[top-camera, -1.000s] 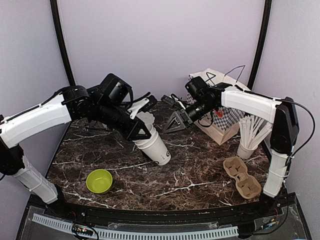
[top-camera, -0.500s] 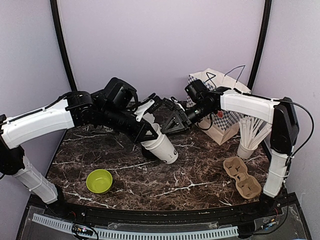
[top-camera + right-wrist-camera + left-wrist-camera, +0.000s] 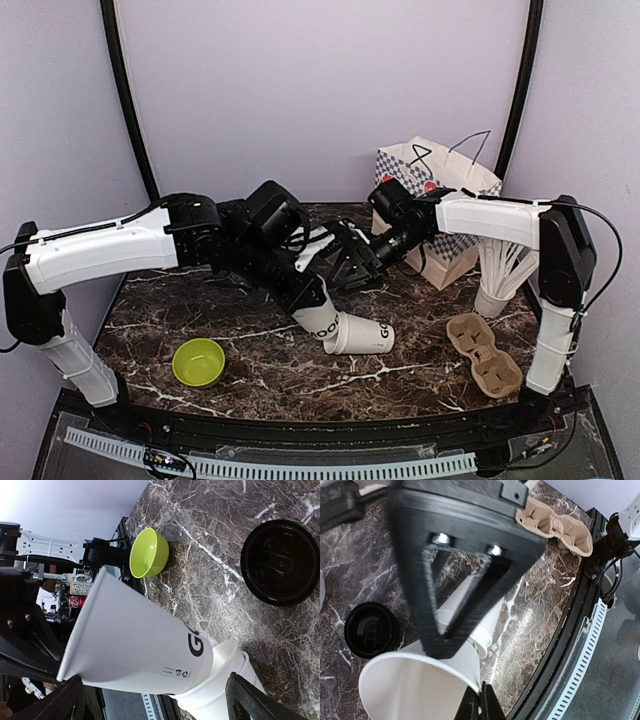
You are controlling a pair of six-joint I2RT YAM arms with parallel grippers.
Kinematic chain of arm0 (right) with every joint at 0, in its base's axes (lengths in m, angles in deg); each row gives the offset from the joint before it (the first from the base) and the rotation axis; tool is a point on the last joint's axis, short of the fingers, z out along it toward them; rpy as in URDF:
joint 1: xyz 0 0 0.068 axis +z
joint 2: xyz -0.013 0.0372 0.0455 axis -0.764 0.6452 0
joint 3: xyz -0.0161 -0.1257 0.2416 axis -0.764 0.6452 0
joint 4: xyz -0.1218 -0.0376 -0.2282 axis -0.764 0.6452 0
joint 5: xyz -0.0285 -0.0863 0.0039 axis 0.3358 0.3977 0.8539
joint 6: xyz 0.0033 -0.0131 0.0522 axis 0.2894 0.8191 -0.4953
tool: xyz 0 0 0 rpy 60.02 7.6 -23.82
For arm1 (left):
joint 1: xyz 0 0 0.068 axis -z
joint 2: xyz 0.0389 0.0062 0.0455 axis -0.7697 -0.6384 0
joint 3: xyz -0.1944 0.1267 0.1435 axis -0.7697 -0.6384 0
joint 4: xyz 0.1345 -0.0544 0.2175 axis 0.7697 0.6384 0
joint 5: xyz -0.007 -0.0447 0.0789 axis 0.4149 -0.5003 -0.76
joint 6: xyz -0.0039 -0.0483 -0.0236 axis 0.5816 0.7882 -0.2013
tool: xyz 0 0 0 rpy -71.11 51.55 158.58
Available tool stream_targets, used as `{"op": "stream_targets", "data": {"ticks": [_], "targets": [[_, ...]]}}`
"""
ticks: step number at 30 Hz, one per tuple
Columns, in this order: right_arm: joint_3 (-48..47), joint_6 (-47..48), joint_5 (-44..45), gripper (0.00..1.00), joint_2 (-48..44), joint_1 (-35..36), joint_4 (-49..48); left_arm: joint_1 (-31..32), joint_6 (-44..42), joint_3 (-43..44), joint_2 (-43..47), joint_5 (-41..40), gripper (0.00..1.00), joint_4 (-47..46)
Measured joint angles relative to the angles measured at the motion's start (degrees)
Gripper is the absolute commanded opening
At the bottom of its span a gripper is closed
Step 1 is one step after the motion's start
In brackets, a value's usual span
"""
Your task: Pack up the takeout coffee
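My left gripper (image 3: pixel 303 283) is shut on the rim of a white paper cup (image 3: pixel 318 318) with black lettering. It holds the cup tilted, its base nested in a second cup (image 3: pixel 364 337) that lies on its side on the table. In the left wrist view the fingertips (image 3: pixel 480 700) pinch the cup wall (image 3: pixel 410 685). My right gripper (image 3: pixel 353 262) is open and empty, just behind the held cup. In the right wrist view the cup (image 3: pixel 140 635) spans the gap between its fingers. A round black lid (image 3: pixel 282 562) lies loose on the table; it also shows in the left wrist view (image 3: pixel 370 630).
A checked paper bag (image 3: pixel 440 215) stands at the back right. A white cup of straws (image 3: pixel 497 280) and a cardboard cup carrier (image 3: pixel 484 353) sit at the right. A green bowl (image 3: pixel 198 361) sits at the front left.
My left gripper has carried the nested cups right and toward the front, tipping them so the outer cup now lies on the table. My right gripper has moved down toward them.
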Motion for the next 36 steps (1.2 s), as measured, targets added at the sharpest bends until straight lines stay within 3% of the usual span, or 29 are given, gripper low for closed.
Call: {"op": "stream_targets", "data": {"ticks": [16, 26, 36], "targets": [[-0.31, 9.25, 6.16, 0.96, -1.84, -3.78, 4.48, 2.80, -1.38, 3.02, -2.99, -1.55, 0.00, 0.33], [4.85, 31.80, 12.39, 0.99, -9.31, -3.69, 12.04, 2.78, -4.11, 4.85, -1.92, -9.25, 0.00, 8.07], [25.70, 44.41, 32.00, 0.99, -22.49, 9.81, 5.66, 2.97, -4.13, -19.02, 7.15, -7.98, 0.00, 2.03]]}}
